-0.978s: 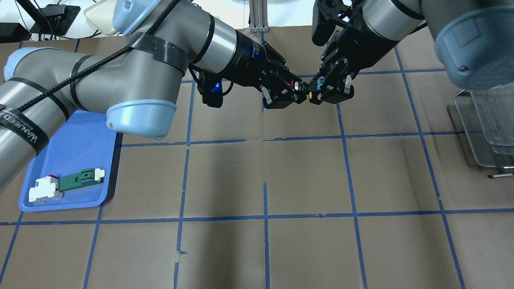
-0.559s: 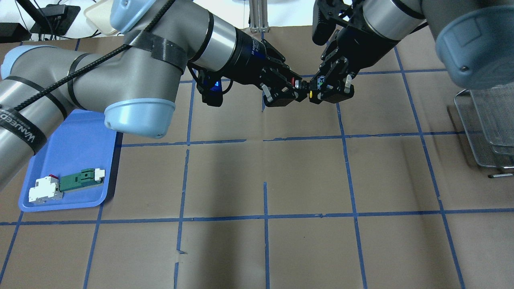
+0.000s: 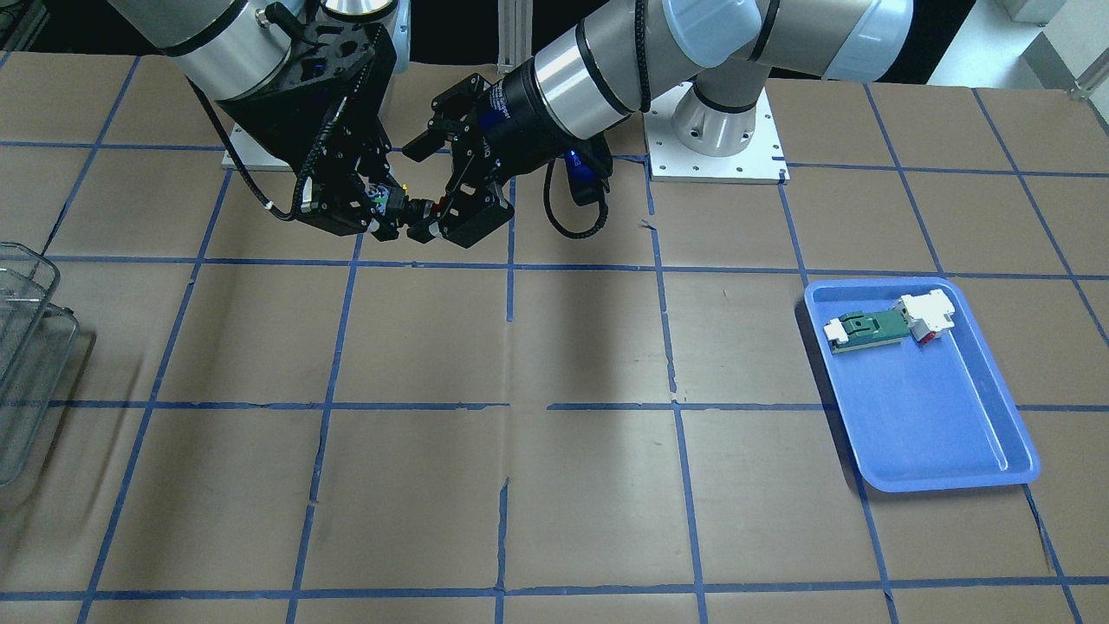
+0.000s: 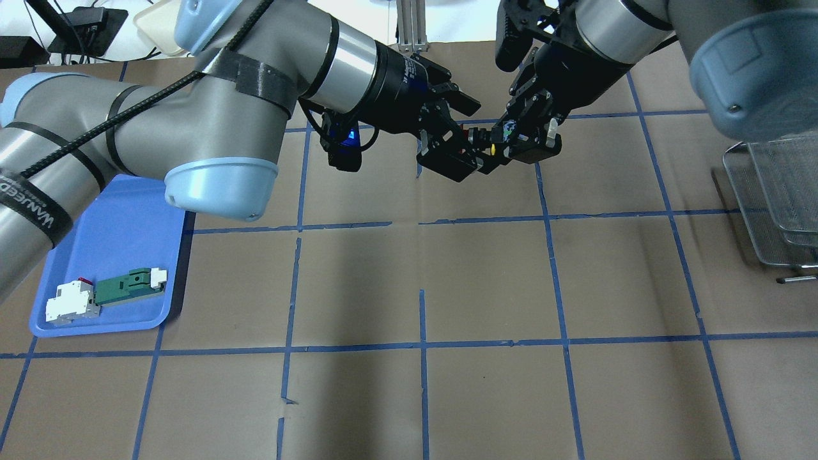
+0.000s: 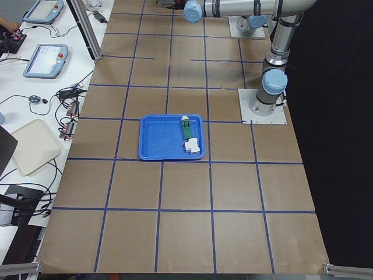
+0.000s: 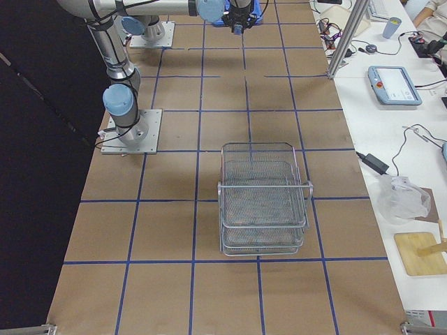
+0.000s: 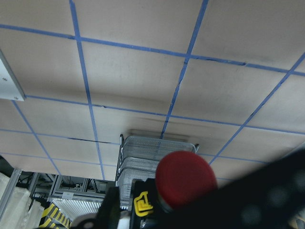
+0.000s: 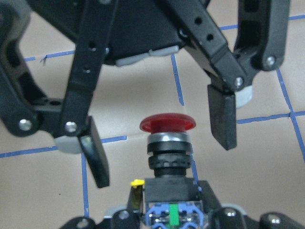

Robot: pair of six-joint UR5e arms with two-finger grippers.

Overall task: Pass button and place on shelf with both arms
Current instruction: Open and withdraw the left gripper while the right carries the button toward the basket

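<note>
The button, with red cap, black collar and blue-clear rear block, hangs in the air over the far middle of the table. My right gripper is shut on its rear block. My left gripper is open, its fingers standing apart on either side of the red cap without touching it. The cap also shows in the left wrist view. The wire mesh shelf stands at the table's right end.
A blue tray at the left end holds a green-and-white flat part and a white block with red. Brown paper with blue tape lines covers the table.
My left gripper has opened off the button's red cap, its fingers now spread wide. My right gripper still holds the button in the same spot.
</note>
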